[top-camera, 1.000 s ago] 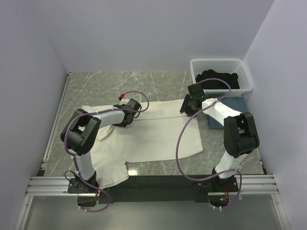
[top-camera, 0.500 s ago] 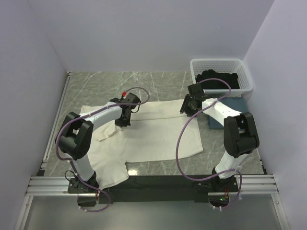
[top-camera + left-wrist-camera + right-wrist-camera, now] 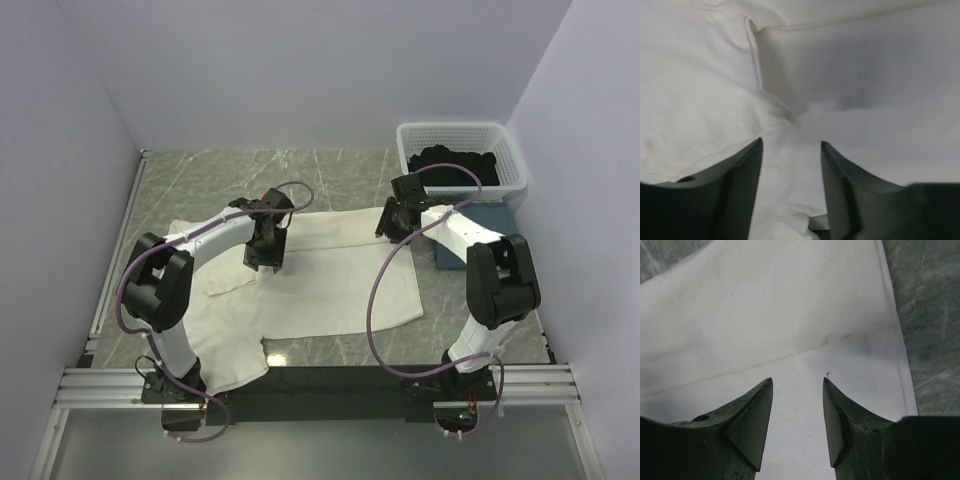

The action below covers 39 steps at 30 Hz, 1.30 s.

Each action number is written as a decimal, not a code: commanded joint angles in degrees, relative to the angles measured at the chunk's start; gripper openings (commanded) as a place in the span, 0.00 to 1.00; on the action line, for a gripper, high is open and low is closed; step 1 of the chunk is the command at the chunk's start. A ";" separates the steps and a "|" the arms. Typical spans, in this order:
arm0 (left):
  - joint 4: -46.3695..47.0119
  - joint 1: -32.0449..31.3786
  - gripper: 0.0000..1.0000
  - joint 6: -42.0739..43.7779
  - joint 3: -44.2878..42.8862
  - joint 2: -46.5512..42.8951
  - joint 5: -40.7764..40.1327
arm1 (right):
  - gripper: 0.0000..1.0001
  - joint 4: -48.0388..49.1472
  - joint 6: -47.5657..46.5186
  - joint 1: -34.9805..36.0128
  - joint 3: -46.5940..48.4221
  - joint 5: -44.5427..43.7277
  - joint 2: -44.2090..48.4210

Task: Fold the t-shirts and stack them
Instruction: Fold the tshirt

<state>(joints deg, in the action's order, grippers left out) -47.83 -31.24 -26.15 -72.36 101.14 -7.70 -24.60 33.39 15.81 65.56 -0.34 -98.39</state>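
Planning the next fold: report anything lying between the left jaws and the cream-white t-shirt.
Nothing visible does. The left jaws stand open over the large cream-white cloth t-shirt, with only its wrinkled fabric beneath them.

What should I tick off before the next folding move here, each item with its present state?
1. The left pincer open and empty: ok.
2. The right pincer open, over the far right edge of the cream-white t-shirt: ok.
3. The cream-white t-shirt lying smooth: not ok, it is rumpled under the left pincer.
4. The slate-blue t-shirt neatly folded: cannot tell, the right arm hides part of it.
5. The black t-shirt out of the basket: not ok, it lies inside.
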 commanded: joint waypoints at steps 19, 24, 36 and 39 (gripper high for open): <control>14.35 32.98 0.52 -17.27 28.76 -23.89 5.16 | 0.51 1.75 -0.51 -0.34 -0.26 2.54 1.89; 13.82 33.44 0.52 -16.48 28.68 -23.01 3.57 | 0.51 1.75 -0.52 -0.35 -0.70 2.36 1.89; 11.45 33.44 0.09 -17.09 29.73 -23.36 3.93 | 0.51 1.05 -0.87 -0.52 0.18 2.45 0.74; 10.40 33.44 0.01 -17.88 29.91 -24.24 3.49 | 0.51 1.04 -0.95 -0.61 0.27 2.45 0.74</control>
<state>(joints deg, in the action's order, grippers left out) -36.18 2.07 -42.94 -42.98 78.46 -3.75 -24.03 33.17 15.70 65.54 2.04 -98.37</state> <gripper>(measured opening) 0.023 0.514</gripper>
